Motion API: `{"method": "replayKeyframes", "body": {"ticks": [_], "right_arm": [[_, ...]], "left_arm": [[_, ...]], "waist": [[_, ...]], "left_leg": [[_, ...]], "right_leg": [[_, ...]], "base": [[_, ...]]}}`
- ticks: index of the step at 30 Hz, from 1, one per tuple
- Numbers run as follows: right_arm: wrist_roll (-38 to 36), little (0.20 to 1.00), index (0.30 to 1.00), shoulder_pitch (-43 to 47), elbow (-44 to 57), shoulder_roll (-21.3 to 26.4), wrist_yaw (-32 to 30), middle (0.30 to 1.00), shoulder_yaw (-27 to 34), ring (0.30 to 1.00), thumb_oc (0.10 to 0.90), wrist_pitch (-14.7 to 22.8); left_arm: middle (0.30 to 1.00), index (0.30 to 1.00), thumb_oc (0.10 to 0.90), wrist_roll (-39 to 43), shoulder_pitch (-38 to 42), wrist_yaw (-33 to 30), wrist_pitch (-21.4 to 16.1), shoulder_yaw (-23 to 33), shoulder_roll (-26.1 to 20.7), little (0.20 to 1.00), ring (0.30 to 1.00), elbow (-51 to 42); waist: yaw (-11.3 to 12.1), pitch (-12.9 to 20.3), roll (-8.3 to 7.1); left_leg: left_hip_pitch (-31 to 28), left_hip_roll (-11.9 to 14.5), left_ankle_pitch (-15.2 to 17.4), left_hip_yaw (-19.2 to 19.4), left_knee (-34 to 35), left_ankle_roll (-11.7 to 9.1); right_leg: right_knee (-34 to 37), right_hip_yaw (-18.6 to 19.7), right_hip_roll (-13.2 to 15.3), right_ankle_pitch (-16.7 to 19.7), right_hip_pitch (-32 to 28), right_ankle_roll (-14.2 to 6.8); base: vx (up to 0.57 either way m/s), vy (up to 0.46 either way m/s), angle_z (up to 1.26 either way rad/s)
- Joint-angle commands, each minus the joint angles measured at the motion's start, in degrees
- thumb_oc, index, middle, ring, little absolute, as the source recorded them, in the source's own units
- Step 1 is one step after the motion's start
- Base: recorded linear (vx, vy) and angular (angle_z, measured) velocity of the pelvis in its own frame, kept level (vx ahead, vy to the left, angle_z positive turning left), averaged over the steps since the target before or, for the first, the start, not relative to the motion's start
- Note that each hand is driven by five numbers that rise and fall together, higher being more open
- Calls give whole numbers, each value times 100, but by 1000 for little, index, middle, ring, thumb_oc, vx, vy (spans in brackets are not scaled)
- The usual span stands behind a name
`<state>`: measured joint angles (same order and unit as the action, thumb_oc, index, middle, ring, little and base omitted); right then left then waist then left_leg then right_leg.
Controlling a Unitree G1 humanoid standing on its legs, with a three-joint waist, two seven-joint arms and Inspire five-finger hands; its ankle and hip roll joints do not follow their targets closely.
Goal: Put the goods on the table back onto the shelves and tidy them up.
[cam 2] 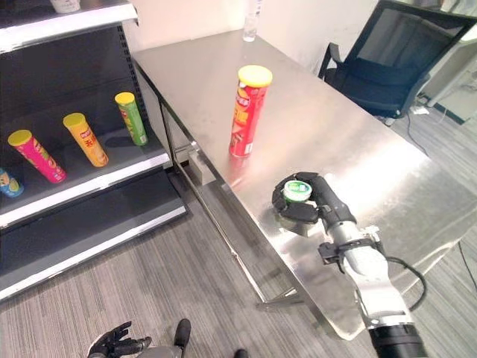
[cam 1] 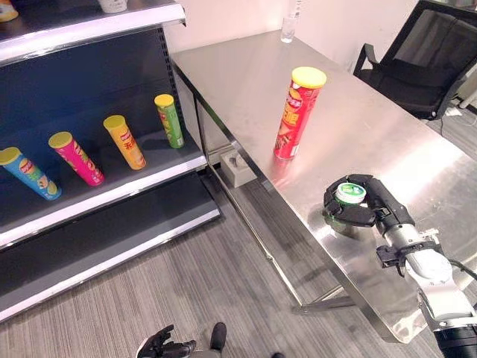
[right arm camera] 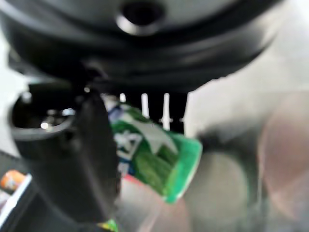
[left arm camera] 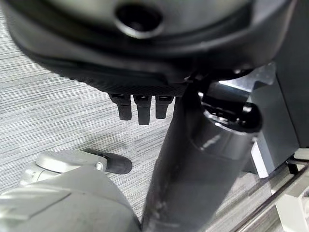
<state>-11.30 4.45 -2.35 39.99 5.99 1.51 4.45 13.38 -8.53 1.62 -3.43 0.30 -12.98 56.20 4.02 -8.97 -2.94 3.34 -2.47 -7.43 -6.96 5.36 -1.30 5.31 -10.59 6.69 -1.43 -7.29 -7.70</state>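
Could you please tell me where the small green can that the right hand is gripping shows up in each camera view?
Left eye view: green can on the table's near part, right of centre, enclosed by the right hand.
Right eye view: same can, slightly below centre.
Right wrist view: can in the middle, past the fingers.
Left wrist view: floor there, no can.
Shared landmark: red tube, upright on the table, beyond the can.

The worktop (cam 1: 387, 142) is smooth, glossy brushed metal; the floor (cam 1: 186, 283) looks like matt, streaked grey carpet.
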Motion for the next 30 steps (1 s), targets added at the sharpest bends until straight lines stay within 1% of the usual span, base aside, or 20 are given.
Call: {"method": "replayKeyframes", "body": {"ticks": [1, 2, 3, 7, 12, 16, 17, 18, 19, 20, 21, 22, 23, 24, 25, 26, 27, 28, 29, 30], "right_arm": [[102, 300, 300, 408, 186, 474, -151, 300, 177, 300, 400, 410], [102, 300, 300, 405, 189, 474, -150, 300, 180, 300, 400, 409], [84, 300, 300, 337, 459, 569, -228, 300, 452, 300, 400, 456], [43, 300, 300, 423, 947, 734, -380, 300, 829, 300, 400, 589], [-175, 300, 300, 789, 1391, 793, -598, 300, 1062, 300, 400, 790], [-361, 300, 300, 1261, 1586, 805, -698, 300, 964, 300, 400, 882], [-425, 300, 300, 1556, 1705, 775, -719, 300, 759, 300, 400, 930], [-366, 300, 300, 1882, 1801, 753, -727, 300, 490, 300, 400, 935], [-363, 300, 300, 1901, 1794, 755, -730, 300, 477, 300, 400, 935], [-292, 300, 300, 2227, 1909, 784, -718, 300, 194, 300, 400, 947], [-291, 300, 300, 2245, 1902, 789, -720, 300, 183, 300, 400, 947], [-179, 300, 300, 2750, 1880, 775, -770, 300, -228, 300, 400, 940], [-147, 300, 300, 2988, 1808, 752, -803, 300, -430, 300, 400, 934], [-145, 300, 300, 3020, 1789, 753, -808, 300, -457, 300, 400, 939], [-142, 300, 300, 3430, 1556, 801, -968, 300, -711, 300, 400, 948], [-43, 300, 300, 3681, 1392, 887, -1170, 300, -825, 300, 400, 907], [-42, 300, 300, 3704, 1378, 889, -1176, 300, -846, 300, 400, 912], [20, 300, 300, 3840, 1333, 956, -1248, 300, -901, 300, 400, 868], [21, 300, 300, 3860, 1322, 958, -1253, 300, -920, 300, 400, 870], [162, 300, 300, 3996, 1347, 1115, -1279, 300, -969, 300, 400, 778]], "left_arm": [[900, 900, 800, -5, 72, -81, -92, -43, -312, 900, 900, 166], [900, 900, 800, -5, 72, -81, -92, -44, -313, 900, 900, 165], [900, 900, 800, 3, 58, -104, -94, 33, -338, 900, 900, 134], [900, 900, 800, 29, 83, -125, -90, 54, -349, 900, 900, 134], [900, 900, 800, 71, 160, -160, -108, -27, -373, 900, 900, 143], [900, 900, 800, 166, 205, -163, -111, -142, -375, 900, 900, 65], [900, 900, 800, 238, 204, -181, -117, -202, -363, 900, 900, -26], [900, 900, 800, 328, 247, -186, -116, -269, -348, 900, 900, -90], [900, 900, 800, 329, 251, -187, -115, -262, -344, 900, 900, -91], [900, 900, 800, 416, 329, -221, -116, -325, -316, 900, 900, -164], [900, 900, 800, 415, 333, -221, -114, -319, -310, 900, 900, -166], [900, 900, 800, 443, 354, -245, -99, -355, -296, 900, 900, -156], [900, 900, 800, 440, 368, -285, -112, -381, -299, 900, 900, -135], [900, 900, 800, 440, 370, -286, -113, -369, -291, 900, 900, -133], [900, 900, 800, 483, 446, -358, -147, -437, -283, 900, 900, -107], [900, 900, 800, 517, 481, -459, -167, -478, -288, 900, 900, -82], [900, 900, 800, 517, 483, -461, -168, -472, -280, 900, 900, -81], [900, 900, 800, 527, 499, -508, -177, -505, -294, 900, 900, -73], [900, 900, 800, 528, 501, -509, -177, -501, -286, 900, 900, -72], [900, 900, 800, 477, 505, -480, -157, -574, -288, 900, 900, -71]], "waist": [[176, 323, 16], [176, 322, 16], [189, 339, -27], [218, 370, -84], [295, 374, -152], [370, 316, -200], [418, 263, -217], [485, 145, -226], [469, 137, -224], [476, 25, -236], [458, 40, -225], [540, 77, -193], [595, 88, -187], [581, 89, -182], [587, 102, -190], [592, 147, -170], [586, 143, -164], [576, 197, -147], [572, 193, -143], [510, 391, -32]], "left_leg": [[-258, 194, 613, 393, -36, -324], [-259, 194, 613, 392, -36, -324], [-261, 210, 600, 348, -36, -340], [-242, 236, 549, 271, -36, -389], [-156, 268, 424, 84, -36, -482], [-32, 302, 295, -124, -36, -566], [49, 318, 237, -197, -61, -575], [225, 319, 206, -164, -322, -603], [243, 311, 224, -174, -359, -602], [551, 444, 212, 293, -767, -687], [589, 446, 196, 280, -777, -683], [631, 625, 91, 473, -723, -724], [682, 735, 21, 421, -643, -781], [681, 737, 14, 419, -631, -785], [819, 981, -37, 405, -425, -858], [895, 1240, -110, 542, -246, -899], [884, 1243, -116, 545, -230, -902], [901, 1378, -158, 692, -223, -922], [894, 1379, -158, 696, -219, -925], [648, 1571, -202, 1125, -84, -958]], "right_leg": [[-55, 217, -66, -312, -88, -245], [-54, 216, -66, -313, -90, -244], [-71, 198, -92, -344, -115, -232], [-125, 177, -146, -424, -140, -179], [-153, 153, -274, -520, -157, -75], [-161, 182, -445, -571, -134, 27], [-157, 156, -525, -589, -151, 79], [-174, 46, -542, -602, -188, 110], [-174, 36, -540, -604, -191, 109], [-178, -210, -492, -613, -267, 119], [-176, -221, -499, -595, -239, 117], [-146, -311, -513, -573, -288, 105], [-160, -329, -484, -578, -297, 84], [-165, -331, -487, -581, -291, 86], [-202, -397, -386, -672, -301, 44], [-211, -485, -298, -779, -372, 2], [-215, -484, -299, -783, -373, 4], [-221, -556, -230, -820, -446, -27], [-223, -555, -229, -824, -448, -27], [-204, -743, -129, -806, -609, -94]], "base": [[-29, -27, 10], [-45, -62, 5], [-57, -67, 8], [-53, -68, 10], [-63, -78, 18], [-86, -93, 25], [-145, -122, 57], [-116, -85, 71], [-141, -39, 73], [-84, -6, 81], [-76, 37, 97], [19, 83, 102], [28, 77, 76], [71, 125, 14], [138, 215, -2], [139, 215, 2], [158, 215, 38], [71, 89, 41], [226, 294, 59], [234, 341, 55]]}}
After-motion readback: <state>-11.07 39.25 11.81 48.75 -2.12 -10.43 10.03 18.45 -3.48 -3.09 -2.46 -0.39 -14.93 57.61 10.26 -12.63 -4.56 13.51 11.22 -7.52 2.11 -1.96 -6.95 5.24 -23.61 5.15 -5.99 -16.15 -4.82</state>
